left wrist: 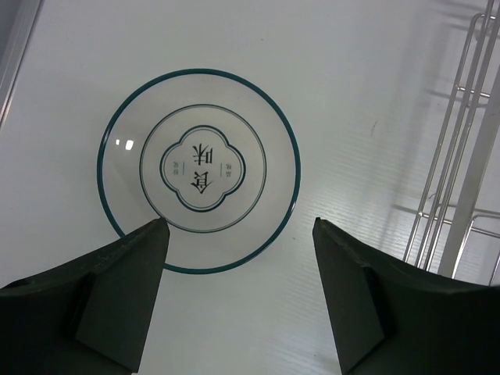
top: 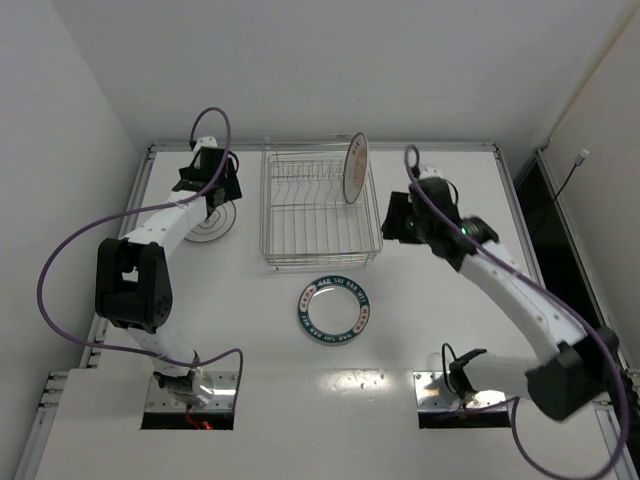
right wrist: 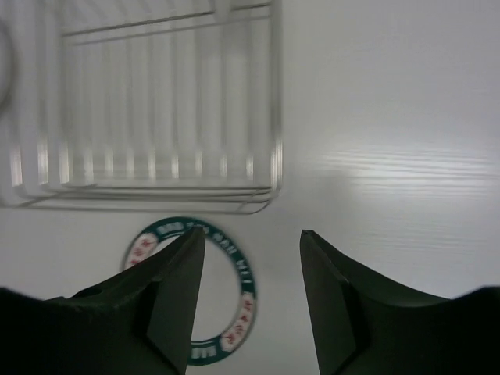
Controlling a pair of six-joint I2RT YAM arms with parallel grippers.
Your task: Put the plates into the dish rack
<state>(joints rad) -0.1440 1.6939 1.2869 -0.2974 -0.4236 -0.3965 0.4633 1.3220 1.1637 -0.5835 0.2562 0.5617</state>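
Your rack [top: 320, 260] is sitting midway along the worktop's far edge, with 1 pale plate [top: 355, 168] standing on edge at its right end. The ringed plate [left wrist: 199, 168] is lying flat toward the far left corner. Your left gripper [left wrist: 238, 226] is hanging over it, fingers spread wide and holding nothing. The teal-rimmed plate [right wrist: 223, 293] is lying flat mid-worktop, just nearer you than the rack. Your right gripper [right wrist: 251, 238] is hovering by the rack's right side, fingers parted and empty.
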